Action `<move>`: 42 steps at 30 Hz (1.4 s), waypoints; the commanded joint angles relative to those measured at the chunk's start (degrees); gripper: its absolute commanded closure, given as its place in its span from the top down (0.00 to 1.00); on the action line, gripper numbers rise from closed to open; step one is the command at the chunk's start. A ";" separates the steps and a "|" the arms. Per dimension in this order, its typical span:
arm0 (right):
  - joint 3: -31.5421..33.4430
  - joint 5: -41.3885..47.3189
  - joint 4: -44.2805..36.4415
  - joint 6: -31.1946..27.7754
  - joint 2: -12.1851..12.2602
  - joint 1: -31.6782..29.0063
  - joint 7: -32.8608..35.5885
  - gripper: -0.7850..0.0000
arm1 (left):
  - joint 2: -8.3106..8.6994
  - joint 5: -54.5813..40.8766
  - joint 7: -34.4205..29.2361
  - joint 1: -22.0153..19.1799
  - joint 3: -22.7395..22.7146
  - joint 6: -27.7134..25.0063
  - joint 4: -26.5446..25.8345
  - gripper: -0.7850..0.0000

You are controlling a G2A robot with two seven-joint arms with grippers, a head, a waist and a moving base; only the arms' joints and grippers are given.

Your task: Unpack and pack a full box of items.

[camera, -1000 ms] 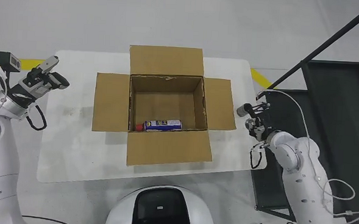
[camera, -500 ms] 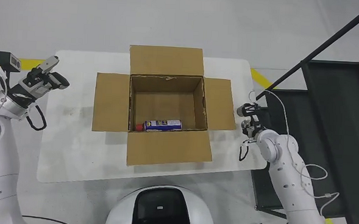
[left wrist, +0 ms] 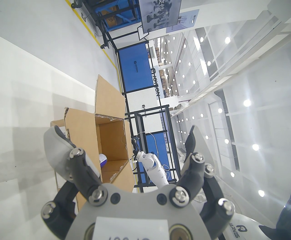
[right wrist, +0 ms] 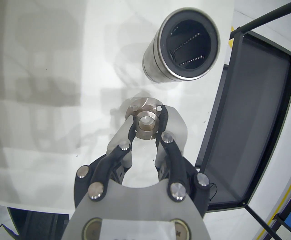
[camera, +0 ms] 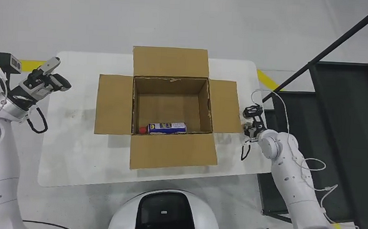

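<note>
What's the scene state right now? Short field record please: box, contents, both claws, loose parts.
box: cardboard box, flaps open, mid white table
in box: one can lying on its side against the wall nearest the robot
left claw: open, empty, by the table's left edge
right claw: shut on a flanged metal bushing, near the table's right edge
loose: linear bearing standing on the table beside the bushing, not touching it
</note>
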 commanded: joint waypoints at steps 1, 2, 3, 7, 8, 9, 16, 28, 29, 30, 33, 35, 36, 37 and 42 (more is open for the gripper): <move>-0.07 0.50 0.73 0.24 -0.05 0.46 -0.44 1.00 | 0.00 0.00 0.00 0.00 0.00 0.00 0.00 1.00; -0.06 0.85 1.03 0.32 -0.07 0.65 -0.73 1.00 | 0.00 0.00 0.00 0.00 0.00 0.00 0.00 1.00; -0.07 0.97 1.22 0.32 -0.07 0.83 -0.90 1.00 | 0.00 0.00 0.00 0.00 0.00 0.00 0.00 1.00; 1.01 1.36 -0.07 0.75 0.15 0.49 -1.60 1.00 | 0.00 0.00 0.00 0.00 0.00 0.00 0.00 1.00; 1.68 1.71 -1.26 1.02 0.26 -0.07 -1.65 1.00 | 0.00 0.00 0.00 0.00 0.00 0.00 0.00 1.00; 2.48 2.00 -2.84 1.47 0.39 -0.85 -1.57 1.00 | 0.00 0.00 0.00 0.00 0.00 0.00 0.00 1.00; 7.43 4.07 -14.73 2.90 1.15 -7.80 1.00 1.00 | 0.00 0.00 0.00 0.00 0.00 0.00 0.00 1.00; 7.22 4.80 -30.89 1.42 1.27 -9.21 -2.72 1.00 | 0.00 0.00 0.00 0.00 0.00 0.00 0.00 1.00; 6.48 4.99 -31.65 0.64 1.22 -8.84 -3.14 1.00 | 0.00 0.00 0.00 0.00 0.00 0.00 0.00 1.00; 5.65 5.35 -32.29 -0.40 1.18 -8.41 -3.52 1.00 | 0.00 0.00 0.00 0.00 0.00 0.00 0.00 1.00; 1.88 6.82 -33.29 -6.76 1.11 -6.47 -2.88 1.00 | 0.00 0.00 0.00 0.00 0.00 0.00 0.00 1.00; -0.92 7.72 -32.92 -11.06 1.04 -4.39 -1.81 1.00 | 0.00 0.00 0.00 0.00 0.00 0.00 0.00 1.00; -2.42 8.43 -32.35 -12.85 0.96 -3.17 -1.30 1.00 | 0.00 0.00 0.00 0.00 0.00 0.00 0.00 1.00; -4.02 8.57 -31.68 -14.84 0.89 -1.78 -0.53 1.00 | 0.00 0.00 0.00 0.00 0.00 0.00 0.00 1.00; -11.34 11.73 -26.84 -22.68 0.34 5.41 4.07 1.00 | 0.00 0.00 0.00 0.00 0.00 0.00 0.00 1.00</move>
